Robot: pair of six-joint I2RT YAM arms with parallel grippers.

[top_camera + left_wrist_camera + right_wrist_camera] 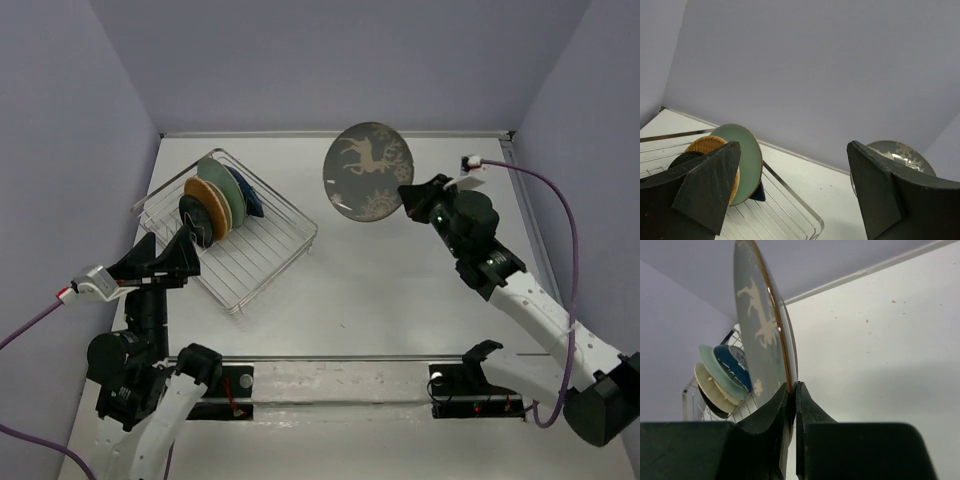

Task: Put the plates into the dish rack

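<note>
My right gripper (410, 196) is shut on the rim of the grey plate with the deer motif (367, 170) and holds it upright in the air, right of the dish rack (268, 248). In the right wrist view the fingers (772, 412) pinch the plate's lower edge (760, 325). The rack holds the pale teal plate (222, 184), the orange plate (208, 200), the black plate (197, 218) and the dark blue plate (250, 198) on edge. A cream plate (709, 386) shows there in the right wrist view. My left gripper (165, 262) is open and empty at the rack's near left corner.
The white table (400, 290) has a raised rim at the back and walls on three sides. The rack's right half (790, 215) is bare wire. A metal rail (340, 385) runs along the near edge between the arm bases.
</note>
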